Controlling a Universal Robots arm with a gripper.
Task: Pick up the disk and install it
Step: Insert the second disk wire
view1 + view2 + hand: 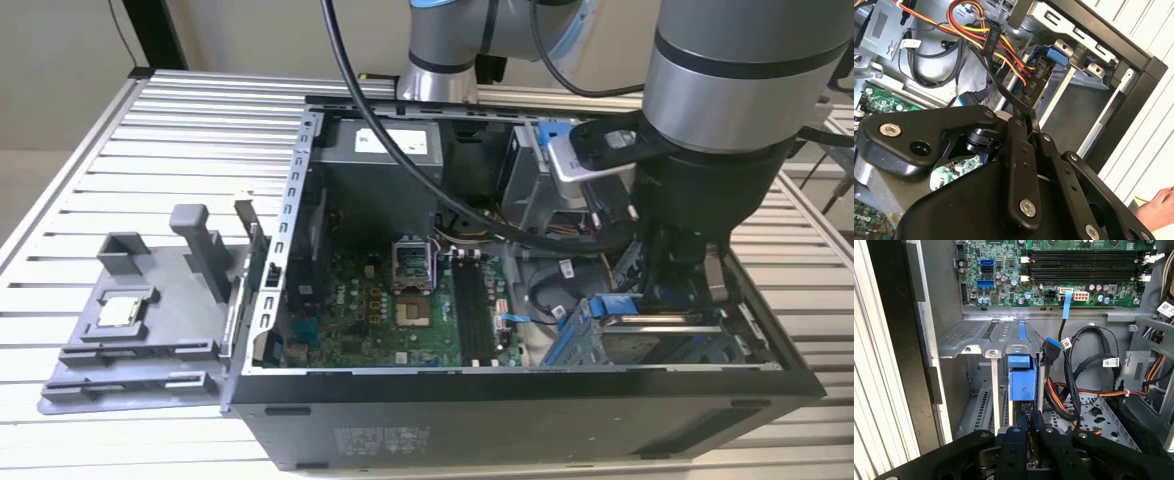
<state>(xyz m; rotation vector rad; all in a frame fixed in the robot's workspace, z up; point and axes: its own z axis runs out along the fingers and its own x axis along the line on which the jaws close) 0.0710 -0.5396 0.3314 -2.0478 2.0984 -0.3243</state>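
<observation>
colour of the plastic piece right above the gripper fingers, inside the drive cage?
Blue. The plastic piece shows best in the first wrist view, just beyond the gripper.

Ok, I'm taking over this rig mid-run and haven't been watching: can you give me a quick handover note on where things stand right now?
Gripper: shut, reaching down inside the computer case, tips right by the disk.
Disk: its blue carrier rail sits at the grey drive cage, in the case corner at the exterior view's right.
Done: disk picked up and brought to the cage.
Left: install not confirmed; whether the disk is fully seated cannot be told.
</observation>
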